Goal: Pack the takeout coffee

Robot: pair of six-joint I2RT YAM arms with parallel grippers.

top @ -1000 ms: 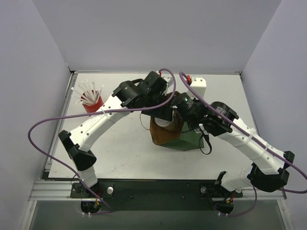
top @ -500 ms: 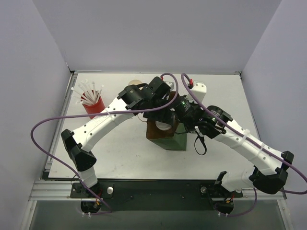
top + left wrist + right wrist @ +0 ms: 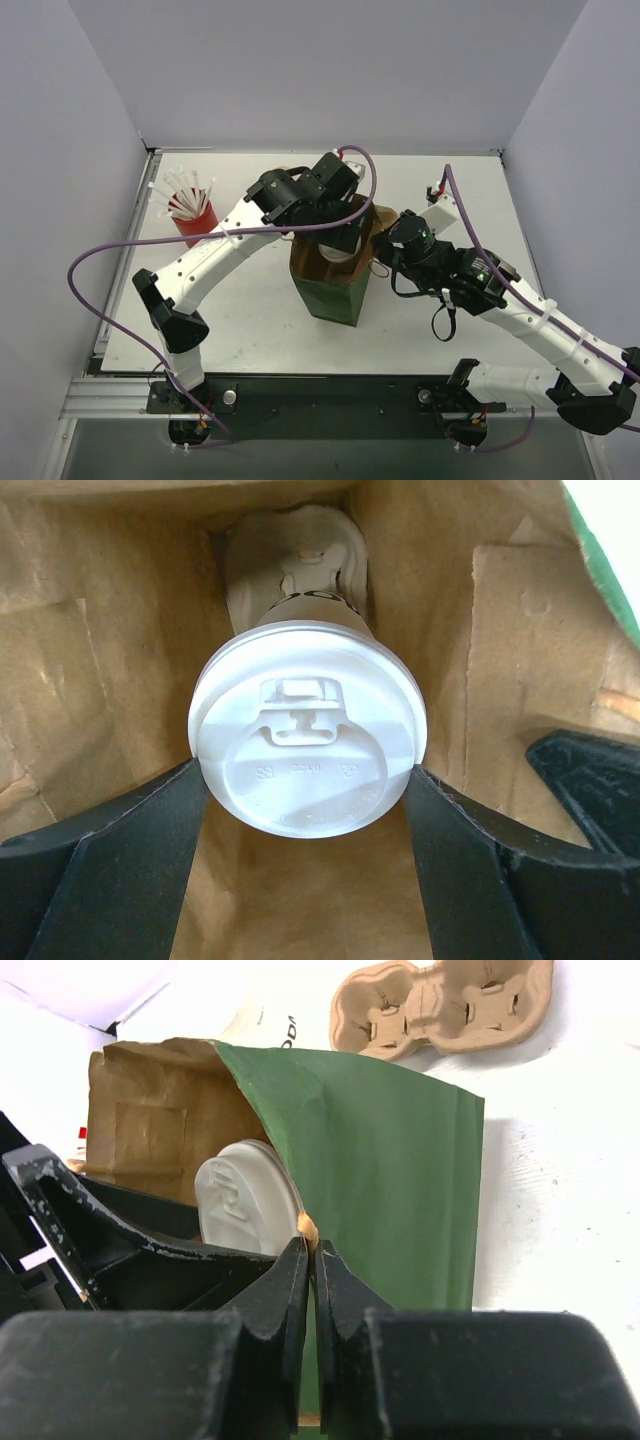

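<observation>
The takeout coffee (image 3: pixel 308 750), a white cup with a round white lid, hangs inside the open green-and-brown paper bag (image 3: pixel 330 292). My left gripper (image 3: pixel 305 780) reaches down into the bag and is shut on the cup's lid, one finger on each side. In the top view my left gripper (image 3: pixel 338 240) covers most of the cup (image 3: pixel 338 256). My right gripper (image 3: pixel 312 1245) is shut on the bag's green rim (image 3: pixel 380 1160) on its right side, next to the lid (image 3: pixel 245 1205). In the top view it (image 3: pixel 385 252) sits at the bag's right edge.
A red cup of white straws (image 3: pixel 190 212) stands at the back left. A tan pulp cup carrier (image 3: pixel 440 1005) lies on the table behind the bag, with part of a white cup (image 3: pixel 270 1025) beside it. A pale moulded shape (image 3: pixel 290 565) lies at the bag's bottom.
The bag has gone from slumped to upright with its mouth open. My right arm has turned its gripper, holding the rim. My left gripper has stayed over the bag with the cup.
</observation>
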